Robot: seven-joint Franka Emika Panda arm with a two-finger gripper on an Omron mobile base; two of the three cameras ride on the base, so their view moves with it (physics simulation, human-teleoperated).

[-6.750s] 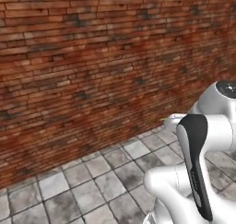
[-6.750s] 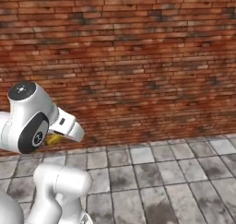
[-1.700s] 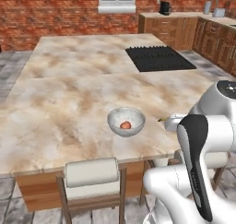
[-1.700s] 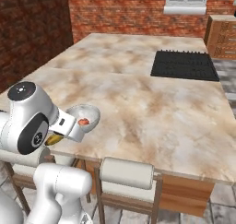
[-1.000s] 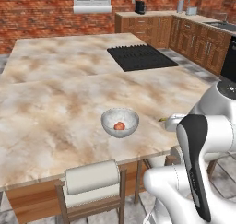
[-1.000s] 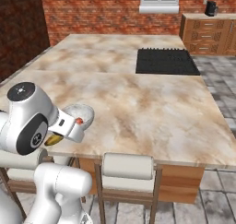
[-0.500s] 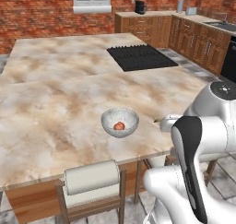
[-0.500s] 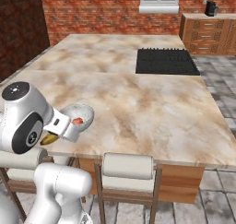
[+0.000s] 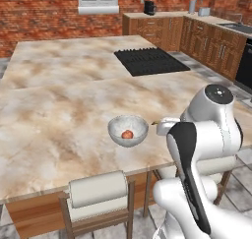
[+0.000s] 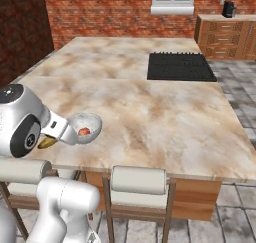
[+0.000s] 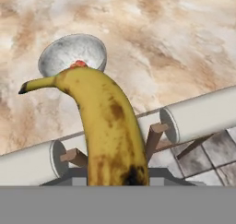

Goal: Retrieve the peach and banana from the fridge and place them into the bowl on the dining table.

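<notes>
A yellow banana (image 11: pixel 110 126) with brown spots stands up between the fingers of my gripper (image 11: pixel 116 173), which is shut on its lower end. In the right base view the banana (image 10: pixel 46 143) pokes out under the hand, just off the near edge of the dining table (image 10: pixel 150 112). The light grey bowl (image 9: pixel 128 131) sits near that edge with the reddish peach (image 9: pixel 127 134) inside it. The hand view has the bowl (image 11: pixel 69 55) beyond the banana's tip, the peach (image 11: pixel 79 63) peeking over it. The fridge is out of view.
A black cooktop (image 9: pixel 150 61) is set into the far half of the table. Chairs with white padded backrests (image 9: pixel 97 189) (image 10: pixel 139 179) are pushed in along the near edge below the gripper. Wooden cabinets (image 9: pixel 197 36) and a brick wall stand behind.
The base drove from a brick wall to the table and has stood still for the last second. The arm has swung the banana a little toward the bowl.
</notes>
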